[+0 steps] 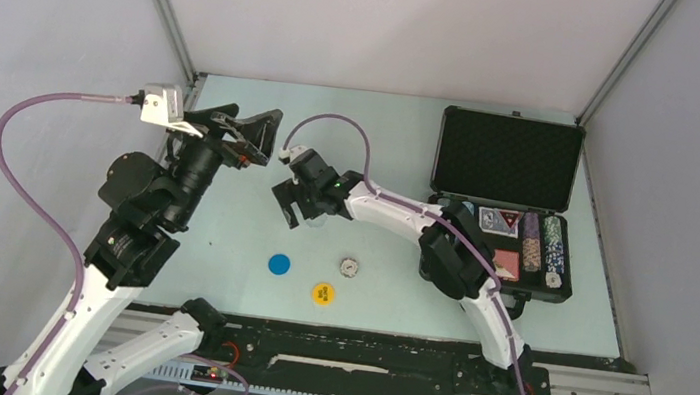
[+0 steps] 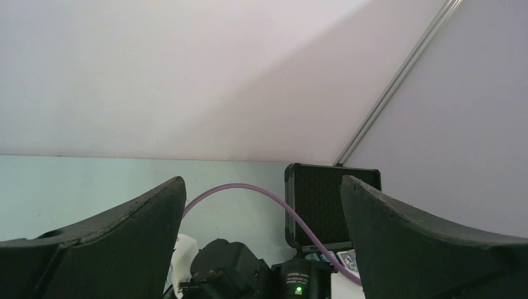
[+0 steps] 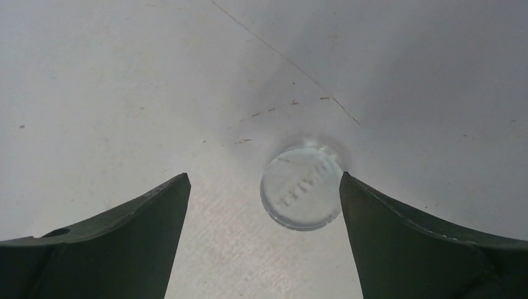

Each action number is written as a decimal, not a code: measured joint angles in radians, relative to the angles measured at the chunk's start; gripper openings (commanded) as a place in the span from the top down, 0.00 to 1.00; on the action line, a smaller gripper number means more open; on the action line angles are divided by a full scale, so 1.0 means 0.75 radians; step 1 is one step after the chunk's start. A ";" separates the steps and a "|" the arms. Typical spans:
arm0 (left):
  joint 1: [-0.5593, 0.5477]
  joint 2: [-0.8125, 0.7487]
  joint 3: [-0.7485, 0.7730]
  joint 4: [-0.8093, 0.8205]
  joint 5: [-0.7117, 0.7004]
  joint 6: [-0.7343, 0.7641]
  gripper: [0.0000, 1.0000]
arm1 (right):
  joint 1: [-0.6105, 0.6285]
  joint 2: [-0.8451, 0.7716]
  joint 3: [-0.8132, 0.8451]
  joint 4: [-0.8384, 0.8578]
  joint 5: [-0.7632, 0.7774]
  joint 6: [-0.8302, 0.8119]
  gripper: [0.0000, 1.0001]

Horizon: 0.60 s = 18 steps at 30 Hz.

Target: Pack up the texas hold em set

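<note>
The right gripper (image 3: 263,187) hangs low over the table (image 1: 216,272) with its jaws spread wide and nothing in them. Between its fingers (image 3: 131,230) lies a clear button (image 3: 302,187), flat on the table and nearer the right finger; whether it touches that finger cannot be told. It carries a line of raised letters, too faint to read.

The left gripper (image 1: 257,141) is held up above the far left of the table, jaws also wide apart and empty. Its camera looks across the right arm (image 2: 249,274) and a purple cable (image 2: 249,190) towards the case.

Nearer the arm bases, three more buttons lie on the table, apart from one another: a blue button (image 1: 278,263), a yellow button (image 1: 323,293) with a dark mark too small to read, and a white button (image 1: 348,267) with a printed face that is also illegible.

The case (image 1: 541,294) sits open at the right of the table, its lid (image 1: 507,159) standing up at the back with dark foam lining. Inside are a blue deck (image 1: 497,221), a red deck (image 1: 507,265) nearer the front, and upright rows of striped chips (image 1: 550,242) to their right. No print on the decks can be read. The right arm's elbow covers the case's left end.
</note>
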 measured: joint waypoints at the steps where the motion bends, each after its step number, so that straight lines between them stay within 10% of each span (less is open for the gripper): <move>1: 0.000 0.001 0.000 0.000 0.001 0.000 0.00 | 0.002 0.023 0.022 -0.014 0.019 0.000 0.00; 18: 0.000 0.030 0.000 0.000 0.027 -0.002 0.00 | -0.003 0.083 -0.013 -0.028 0.121 0.028 0.09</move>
